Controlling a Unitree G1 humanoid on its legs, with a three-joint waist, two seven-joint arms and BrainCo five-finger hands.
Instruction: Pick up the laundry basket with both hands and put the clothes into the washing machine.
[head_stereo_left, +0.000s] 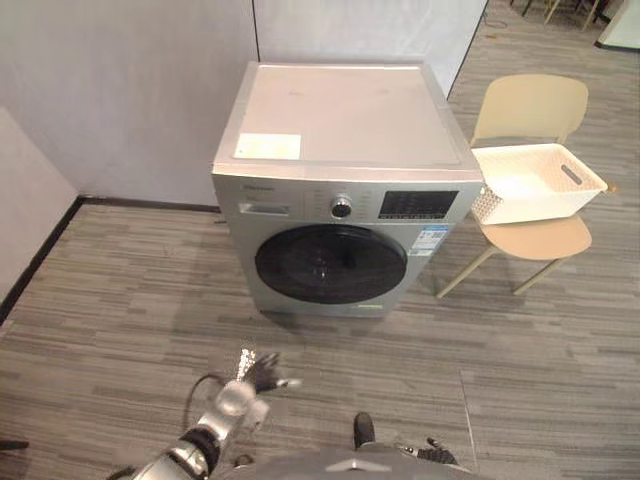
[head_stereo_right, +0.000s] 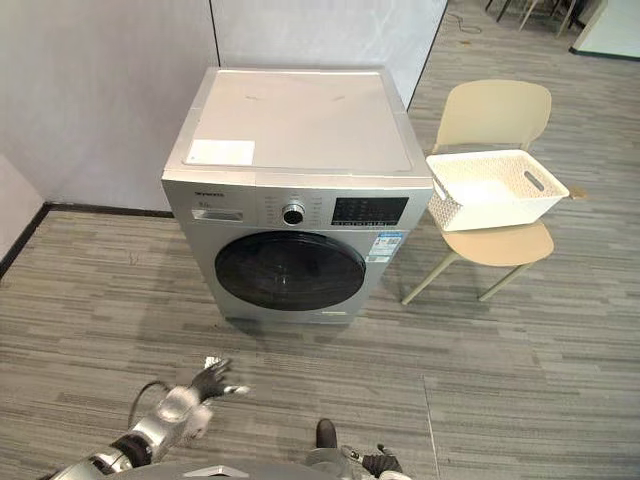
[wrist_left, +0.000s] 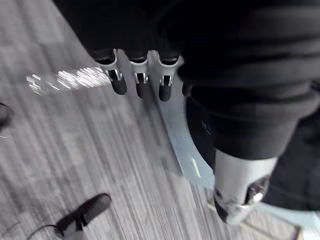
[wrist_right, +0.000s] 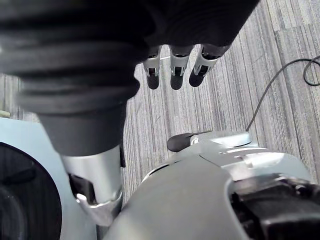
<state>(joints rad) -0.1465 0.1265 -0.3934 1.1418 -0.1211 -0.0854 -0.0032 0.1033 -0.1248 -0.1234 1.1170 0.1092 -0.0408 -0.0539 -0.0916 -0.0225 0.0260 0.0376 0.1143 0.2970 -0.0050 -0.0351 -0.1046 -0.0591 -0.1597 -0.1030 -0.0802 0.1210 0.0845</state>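
**Left eye view:** your left hand (head_stereo_left: 243, 390) hangs low over the grey striped floor (head_stereo_left: 100, 300), fingers spread loose, nothing in it. Straight ahead of that hand, well apart, is the silver front-load washing machine w/ a dark round door (head_stereo_left: 335, 200). The door's closed. Further ahead and well off to the hand's right is the white perforated plastic laundry basket (head_stereo_left: 535, 180). It sits on the seat of a beige plastic chair (head_stereo_left: 530, 108), just beside the machine's right side, w/ no hand on it.

**Right eye view:** same layout. The basket's upright, w/ a handle slot in the end wall facing away from the machine.

**Left wrist view:** left hand's fingers (wrist_left: 141, 87) run near straight, thumb set apart, grip empty. Floor shows past the tips.

**Right wrist view:** your right hand (wrist_right: 176, 70) is relaxed too, fingers apart from the thumb, holding nothing. Floor lies past the fingertips, and the machine's dark door is beside the thumb.
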